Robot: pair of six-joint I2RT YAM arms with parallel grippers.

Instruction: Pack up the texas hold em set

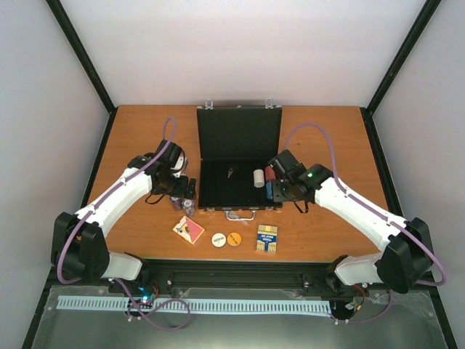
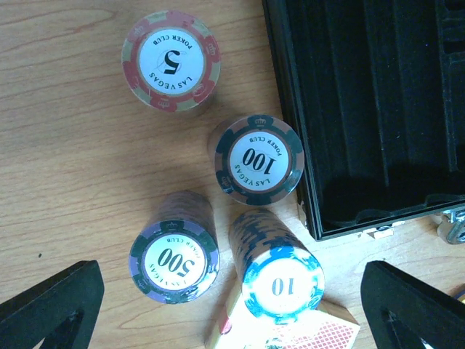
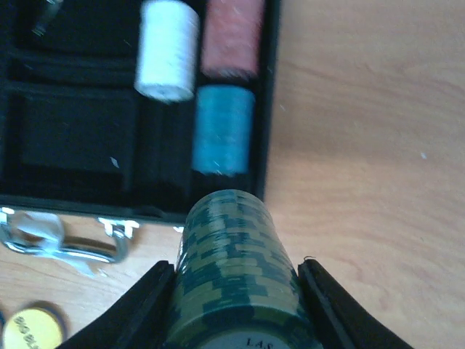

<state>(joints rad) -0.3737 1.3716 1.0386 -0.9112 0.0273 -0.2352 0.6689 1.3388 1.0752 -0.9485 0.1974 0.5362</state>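
The black case (image 1: 240, 138) lies open in the middle of the overhead frame. Its lid stands toward the top and its silver handle (image 1: 242, 214) is at its lower edge. In the right part of its tray lie a white chip stack (image 1: 258, 177), a red chip stack (image 1: 269, 174) just beside it, and a blue chip stack (image 1: 270, 190) below the red one.

At the bottom centre of the right wrist view, the right gripper (image 3: 236, 305) pinches a green chip stack (image 3: 232, 247), with a finger pressed to each side. The stack is at the case's front rim, near its right corner.

Left of the case, the left gripper (image 2: 232, 313) hangs with its jaws spread wide, gripping nothing. Under it, four stacks stand on the wooden table (image 2: 65, 160):
- a red 5 stack (image 2: 171, 62) at upper left
- a dark green 100 stack (image 2: 259, 156) close to the case wall
- a purple 500 stack (image 2: 174, 256)
- a blue 10 stack (image 2: 282, 280)

A red-backed card deck (image 2: 320, 334) shows at the bottom edge of that view, partly hidden by the 10 stack.

Along the lower part of the overhead frame, right of that deck, lie a white disc (image 1: 217, 238), an orange disc (image 1: 234, 238) and a blue card deck (image 1: 267, 238).
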